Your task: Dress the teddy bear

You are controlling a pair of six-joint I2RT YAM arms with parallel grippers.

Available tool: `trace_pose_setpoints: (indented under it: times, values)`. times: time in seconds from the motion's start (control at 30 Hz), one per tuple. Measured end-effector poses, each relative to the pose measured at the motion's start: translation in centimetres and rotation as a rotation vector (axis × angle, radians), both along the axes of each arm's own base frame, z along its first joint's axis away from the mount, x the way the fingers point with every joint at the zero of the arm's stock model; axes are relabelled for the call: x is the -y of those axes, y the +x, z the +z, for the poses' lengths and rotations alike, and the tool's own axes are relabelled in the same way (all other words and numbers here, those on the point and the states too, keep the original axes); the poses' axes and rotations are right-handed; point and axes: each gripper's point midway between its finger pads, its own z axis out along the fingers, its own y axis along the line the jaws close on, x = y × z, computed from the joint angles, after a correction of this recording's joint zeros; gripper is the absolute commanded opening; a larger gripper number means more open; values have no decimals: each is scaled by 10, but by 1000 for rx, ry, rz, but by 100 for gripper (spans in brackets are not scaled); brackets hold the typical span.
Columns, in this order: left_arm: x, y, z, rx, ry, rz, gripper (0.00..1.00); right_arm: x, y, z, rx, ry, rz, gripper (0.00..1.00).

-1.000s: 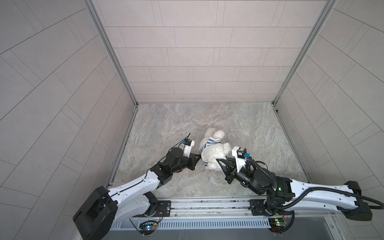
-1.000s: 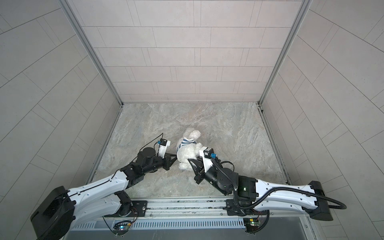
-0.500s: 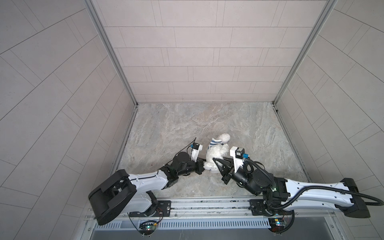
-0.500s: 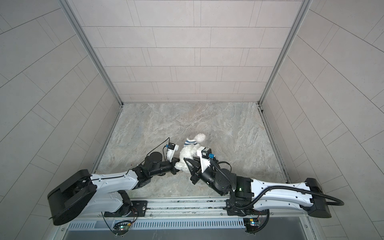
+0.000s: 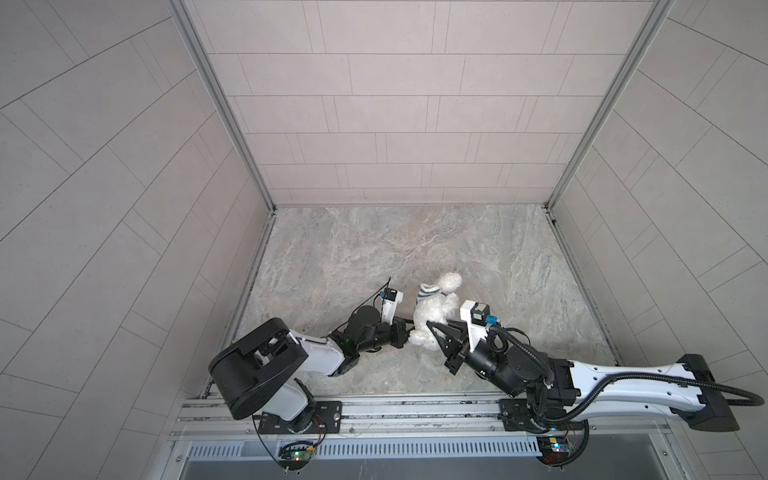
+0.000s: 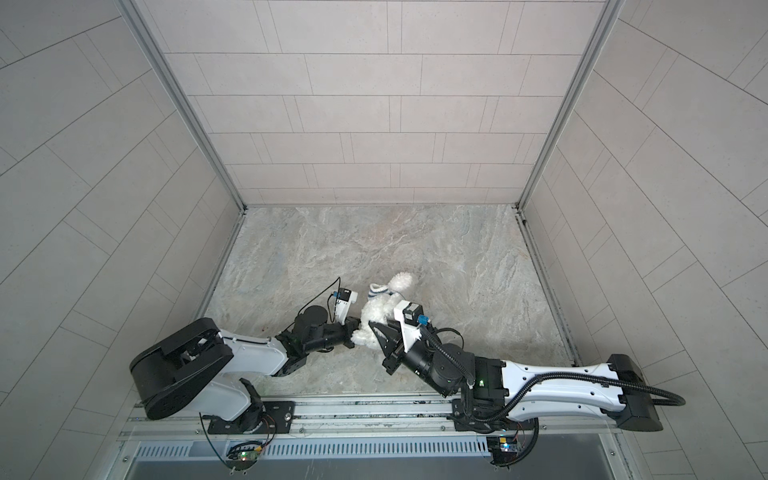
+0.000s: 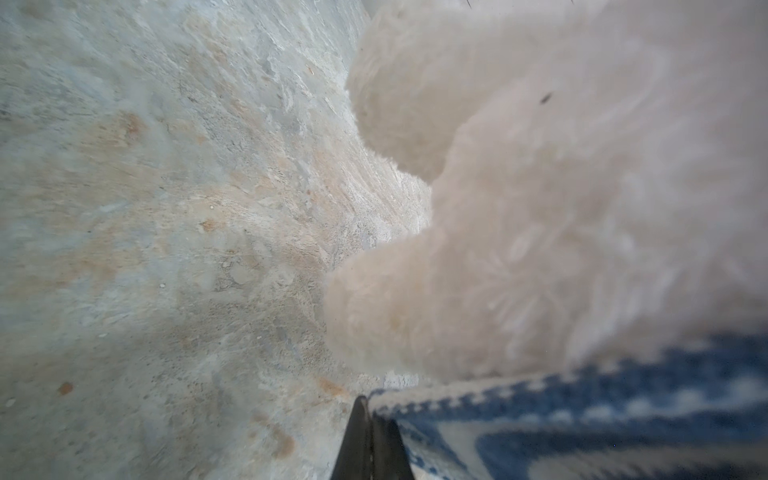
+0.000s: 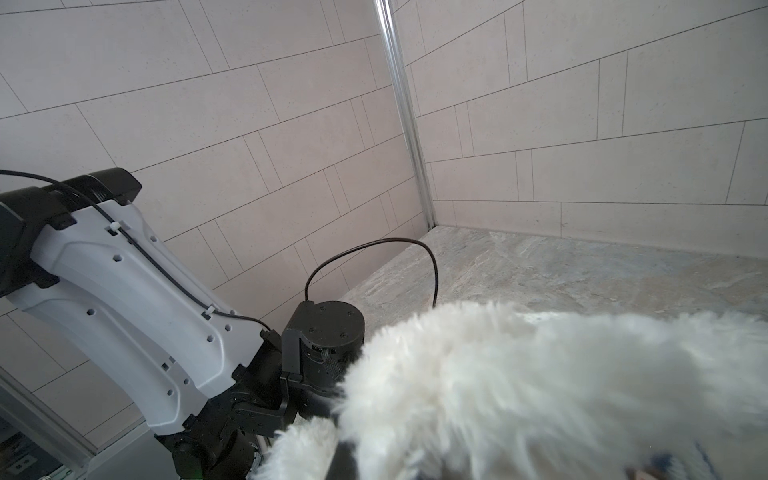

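Pinching the hem of the striped shirt (image 7: 623, 386), the left jaws are clamped, likely to tug it down; the teddy bear (image 5: 432, 316) lies between them and the right jaws, closed in its fur.

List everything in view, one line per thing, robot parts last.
teddy bear: one, white, lying on the tabletop between the two grippers.
striped shirt: one, blue and white, bunched round the bear near its far end.
tabletop: one, grey-beige marble pattern, under everything.
tiled walls: three, pale beige, around the tabletop.
mounting rail: one, silver, along the near edge.
left gripper: one, black, shut, against the bear, tips at the shirt's edge.
right gripper: one, black, shut, tips in the bear's fur.
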Motion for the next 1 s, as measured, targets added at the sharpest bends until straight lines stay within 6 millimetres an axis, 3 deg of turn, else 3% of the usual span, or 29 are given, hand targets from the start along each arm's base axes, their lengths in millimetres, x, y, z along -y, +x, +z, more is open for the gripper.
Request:
trace_pose_setpoints:
  times: [0.1, 0.23, 0.43, 0.73, 0.83, 1.0]
  values:
    - [-2, 0, 8, 20, -1, 7, 0, 3, 0, 5, 7, 27, -1, 0]
    - [-2, -11, 36, 93, -38, -9, 0, 10, -3, 23, 29, 87, 4, 0]
    - [-7, -39, 84, 240, -63, -62, 30, 29, -7, 48, 62, 135, 1, 0]
    - [-38, -54, 90, 292, 10, -34, 49, 66, 8, 78, 81, 11, -37, 0]
    - [-44, -58, 89, 288, 23, -37, 53, 64, 21, 70, 82, -77, -11, 0]
    - [-58, -66, 93, 297, 31, -26, 56, 50, 48, 17, 0, -276, 52, 0]
